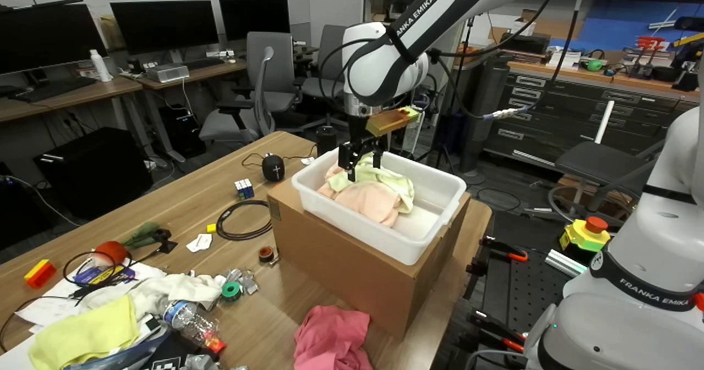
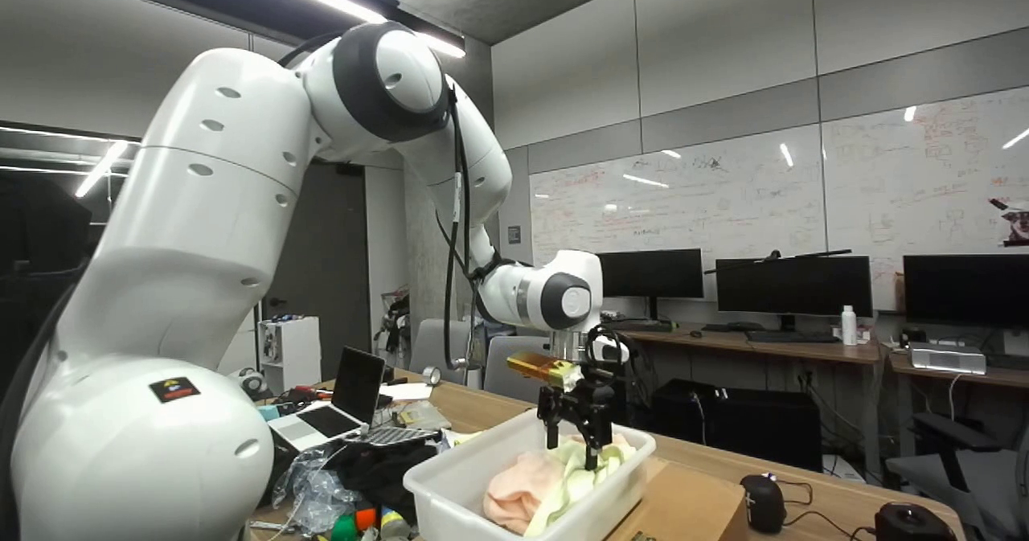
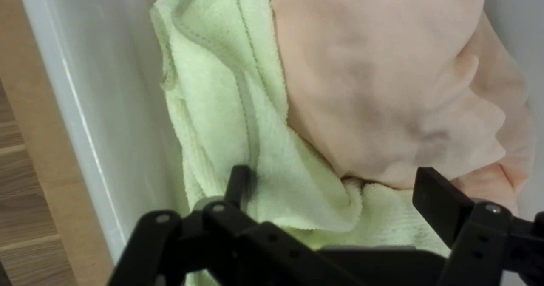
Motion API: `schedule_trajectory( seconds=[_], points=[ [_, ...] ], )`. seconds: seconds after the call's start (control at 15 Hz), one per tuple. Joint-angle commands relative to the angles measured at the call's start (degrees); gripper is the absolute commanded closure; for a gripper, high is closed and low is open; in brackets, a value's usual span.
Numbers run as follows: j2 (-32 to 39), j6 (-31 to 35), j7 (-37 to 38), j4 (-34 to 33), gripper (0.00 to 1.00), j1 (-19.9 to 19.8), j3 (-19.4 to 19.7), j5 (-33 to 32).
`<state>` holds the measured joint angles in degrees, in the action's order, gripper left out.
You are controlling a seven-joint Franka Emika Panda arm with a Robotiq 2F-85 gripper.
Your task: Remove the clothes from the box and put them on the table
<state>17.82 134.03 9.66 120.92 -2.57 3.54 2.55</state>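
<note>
A light green cloth (image 1: 400, 187) and a peach cloth (image 1: 369, 200) lie bunched together in a white plastic bin (image 1: 352, 226). The bin stands on a cardboard box (image 1: 341, 274) on the wooden table (image 1: 181, 205). My gripper (image 1: 364, 171) is open and points down inside the bin over the clothes. In the wrist view my gripper (image 3: 333, 173) has its fingers wide apart, with the green cloth (image 3: 212, 128) between and below them and the peach cloth (image 3: 382, 65) just beyond. I cannot tell whether the fingertips touch the cloth.
A deep pink cloth (image 1: 333, 340) lies on the table beside the cardboard box. A yellow cloth (image 1: 88, 331), a plastic bottle (image 1: 192, 323) and clutter lie at the near left. A black speaker (image 1: 273, 167), a puzzle cube (image 1: 244, 189) and a coiled cable (image 1: 223, 224) lie to the left of the box.
</note>
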Motion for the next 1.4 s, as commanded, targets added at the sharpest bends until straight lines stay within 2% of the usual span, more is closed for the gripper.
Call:
schedule_trajectory(
  seconds=[0.0, 0.93, 1.0, 1.07, 1.33],
  points=[
    [1.41, 1.78, 1.39, -1.19, 0.0, 0.05, 0.69, 0.13],
    [2.81, 4.62, 1.19, -0.7, 0.0, -0.03, 0.56, 0.7],
    [2.83, 5.25, 1.03, -0.6, 0.25, -0.05, 0.54, 0.7],
    [2.83, 5.7, 0.71, -0.51, 0.26, -0.08, 0.49, 0.65],
    [2.9, 6.89, 0.32, -0.43, 0.58, -0.23, 0.38, 0.9]
  ],
)
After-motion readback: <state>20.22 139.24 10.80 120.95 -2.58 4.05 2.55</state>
